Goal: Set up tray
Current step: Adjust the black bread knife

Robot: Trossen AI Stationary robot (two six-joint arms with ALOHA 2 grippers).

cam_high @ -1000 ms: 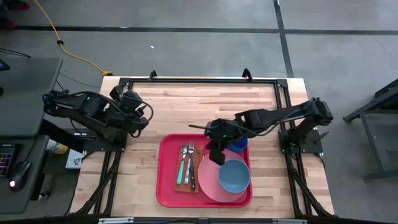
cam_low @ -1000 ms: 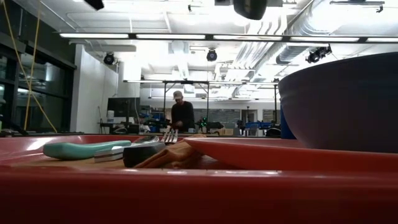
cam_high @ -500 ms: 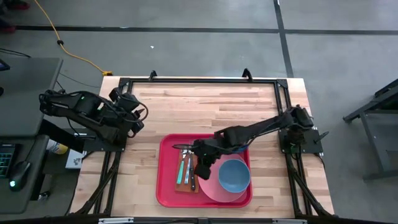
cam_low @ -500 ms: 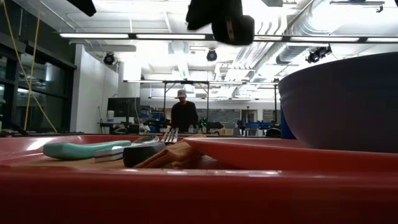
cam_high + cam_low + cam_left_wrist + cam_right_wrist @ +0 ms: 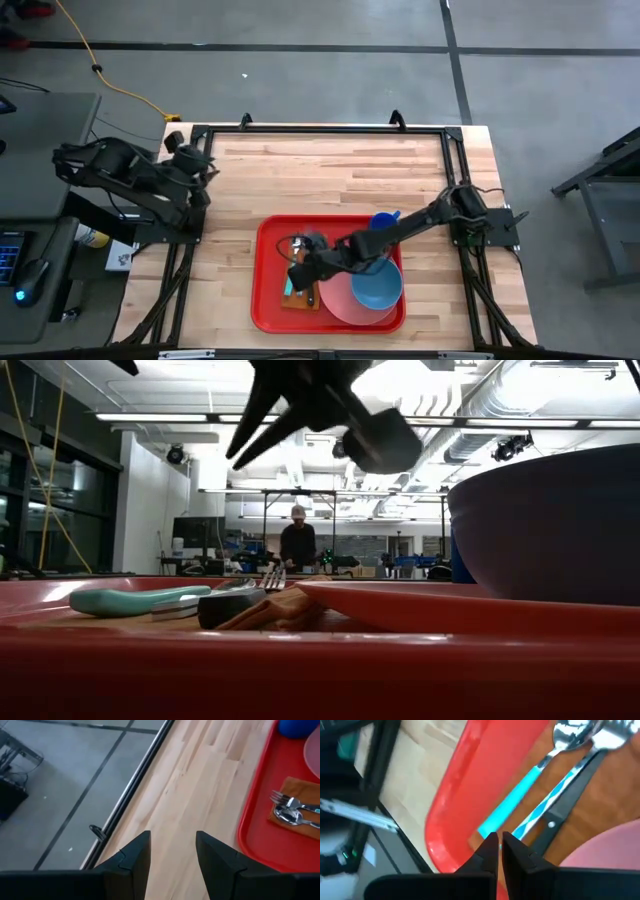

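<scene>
- Over the cutlery on the tray [image 5: 268, 305] hangs the right gripper [image 5: 297, 272], fingers pressed together and empty; a second ago it was above the plate's far edge near the blue cup [image 5: 384, 220], and it has swept across to the napkin [image 5: 296, 298].
- Directly beneath that gripper lie the teal-handled spoon [image 5: 520, 795] and fork [image 5: 546, 802], with a black-handled knife [image 5: 565, 815] beside them, all on the napkin.
- Just beside it, toward the arm's base, sits the pink plate [image 5: 340, 300] with the blue bowl [image 5: 377, 283] on it.
- Far from the tray, the left gripper [image 5: 171, 851] has drawn back to the surface's [image 5: 330, 170] edge, fingers parted and holding nothing.
- Judged from this, the tray looks fully laid, and the right arm may be about to nudge the cutlery straight.
</scene>
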